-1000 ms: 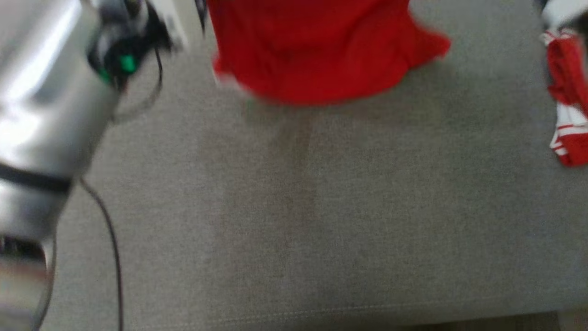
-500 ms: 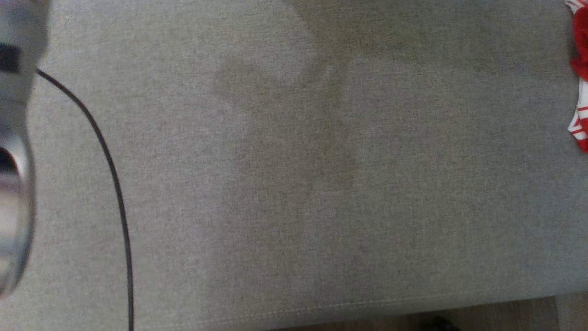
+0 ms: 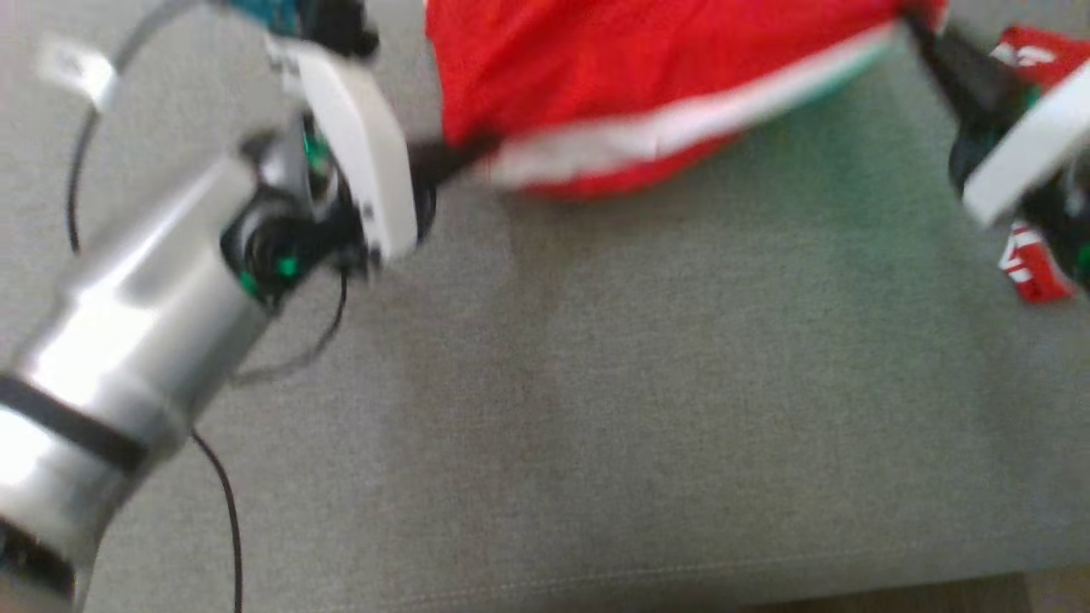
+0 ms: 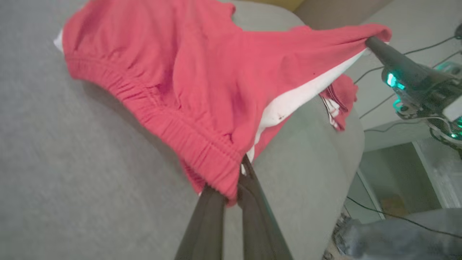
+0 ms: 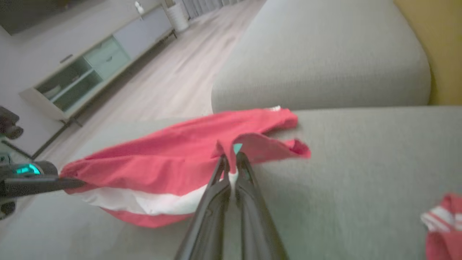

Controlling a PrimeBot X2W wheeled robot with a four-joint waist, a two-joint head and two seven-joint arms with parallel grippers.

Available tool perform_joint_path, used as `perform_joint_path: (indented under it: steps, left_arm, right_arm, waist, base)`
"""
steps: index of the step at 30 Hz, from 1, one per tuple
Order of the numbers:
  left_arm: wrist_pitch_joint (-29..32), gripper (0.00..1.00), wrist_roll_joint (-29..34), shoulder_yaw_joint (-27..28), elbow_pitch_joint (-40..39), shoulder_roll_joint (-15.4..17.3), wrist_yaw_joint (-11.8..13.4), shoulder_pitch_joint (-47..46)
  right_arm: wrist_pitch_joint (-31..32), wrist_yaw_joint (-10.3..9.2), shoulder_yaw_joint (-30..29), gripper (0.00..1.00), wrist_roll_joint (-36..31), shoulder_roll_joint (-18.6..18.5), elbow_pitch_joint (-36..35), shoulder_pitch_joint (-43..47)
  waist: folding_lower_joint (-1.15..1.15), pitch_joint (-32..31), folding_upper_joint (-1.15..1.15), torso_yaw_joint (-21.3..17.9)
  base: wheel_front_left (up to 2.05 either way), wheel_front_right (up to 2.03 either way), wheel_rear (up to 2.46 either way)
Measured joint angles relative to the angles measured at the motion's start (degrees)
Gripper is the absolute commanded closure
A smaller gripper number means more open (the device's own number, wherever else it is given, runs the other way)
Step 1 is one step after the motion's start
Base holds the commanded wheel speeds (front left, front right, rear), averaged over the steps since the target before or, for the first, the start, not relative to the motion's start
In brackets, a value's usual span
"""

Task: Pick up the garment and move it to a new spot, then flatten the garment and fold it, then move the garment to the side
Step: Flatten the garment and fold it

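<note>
The garment (image 3: pixel 613 77) is red with a white band and an elastic waistband. It hangs stretched between my two grippers above the grey sofa seat (image 3: pixel 596 383). My left gripper (image 3: pixel 477 153) is shut on its left corner. In the left wrist view the garment (image 4: pixel 187 79) spreads away from the left gripper (image 4: pixel 232 180), pinched at the waistband. My right gripper (image 3: pixel 915 30) is shut on the opposite corner. In the right wrist view the right gripper (image 5: pixel 231 162) pinches the garment (image 5: pixel 162 159) at a folded edge.
A second red and white cloth (image 3: pixel 1035 272) lies on the seat at the right, also as a red and white cloth (image 5: pixel 442 224) in the right wrist view. The sofa's front edge (image 3: pixel 553 587) runs along the bottom. A low cabinet (image 5: pixel 97 61) stands across the floor.
The head view has shifted only a little. Both grippers and the stretched garment now show at the top, where half a second ago only bare seat was seen.
</note>
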Motion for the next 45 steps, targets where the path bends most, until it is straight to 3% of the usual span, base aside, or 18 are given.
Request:
perform_joint_path:
  steps: [11,17,22,28,34,39,45]
  left_arm:
    - [10.3,1.0,-11.9,-6.0,-14.6,10.1,0.0,17.6]
    - [13.2,1.0,-16.9,-7.3,-22.2,14.9,0.0,23.8]
    - [14.7,1.0,-20.8,-6.6,-25.6,16.9,1.0,24.3]
    - [19.6,1.0,-27.1,-4.2,-24.0,16.3,3.1,21.4]
    - [22.2,1.0,-31.3,-0.6,-20.3,13.0,4.8,14.4]
    - [24.0,1.0,-31.9,0.5,-15.8,10.4,5.9,9.8]
    - [23.9,1.0,-31.9,1.7,-12.7,7.2,5.4,7.3]
  right_arm:
    - [14.0,0.0,10.0,1.0,7.9,-9.0,-6.0,15.9]
    - [19.1,0.0,12.0,1.0,13.0,-15.4,-12.6,22.8]
    - [19.8,0.0,10.8,1.0,16.1,-17.4,-15.8,23.3]
    - [26.3,0.0,8.8,1.0,21.2,-17.2,-14.6,17.9]
    - [33.3,0.0,6.7,1.0,25.1,-16.1,-10.8,8.7]
    - [39.1,0.0,5.8,1.0,26.6,-12.4,-1.9,-1.3]
    - [42.9,0.0,6.3,1.0,27.4,-7.6,7.5,-10.4]
  waist:
    - [0.0,-12.7,0.0,0.1]
    - [-0.01,-18.4,0.0,0.6]
    - [-0.01,-18.9,0.0,1.5]
    - [-0.01,-15.4,0.0,3.1]
    - [0.0,-11.2,0.0,5.0]
    - [0.0,-5.8,0.0,7.9]
    - [0.0,-0.9,0.0,11.0]
  base:
    - [0.0,0.0,0.0]
    - [0.0,0.0,0.0]
    - [0.0,0.0,0.0]
    - [0.0,0.0,0.0]
    - [0.0,0.0,0.0]
    - [0.0,0.0,0.0]
    - [0.0,0.0,0.0]
